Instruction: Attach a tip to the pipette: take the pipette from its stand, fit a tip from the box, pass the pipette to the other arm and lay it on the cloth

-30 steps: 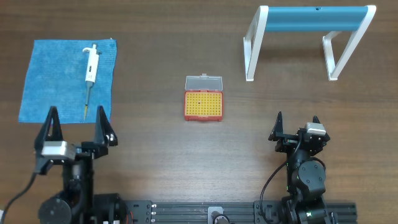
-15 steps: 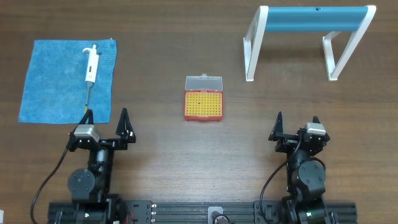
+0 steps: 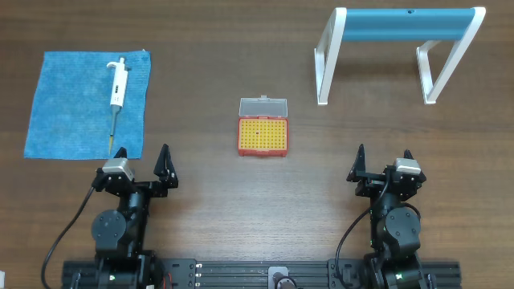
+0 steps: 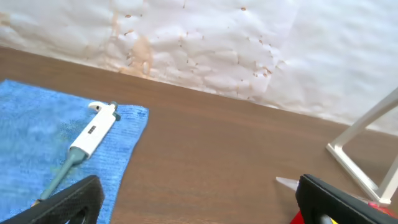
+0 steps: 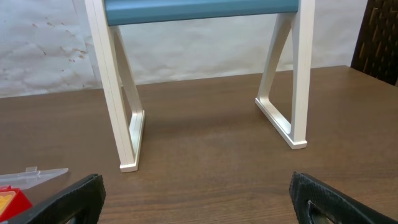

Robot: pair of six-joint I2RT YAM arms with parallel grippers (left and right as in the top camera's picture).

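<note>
Blue cloth (image 3: 56,104) far left, white pipette (image 3: 117,84) with yellow tip lying on it, label too small to read. Left gripper (image 3: 143,152) spread, empty, near cloth's corner. Orange tip box (image 3: 263,136) centre, lid open. Right gripper (image 3: 384,152) spread, empty. Pipette stand (image 3: 401,24) far right.

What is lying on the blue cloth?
The pipette, with its tip fitted, lies on the cloth, near one edge. What is beneath the cloth is covered.
</note>
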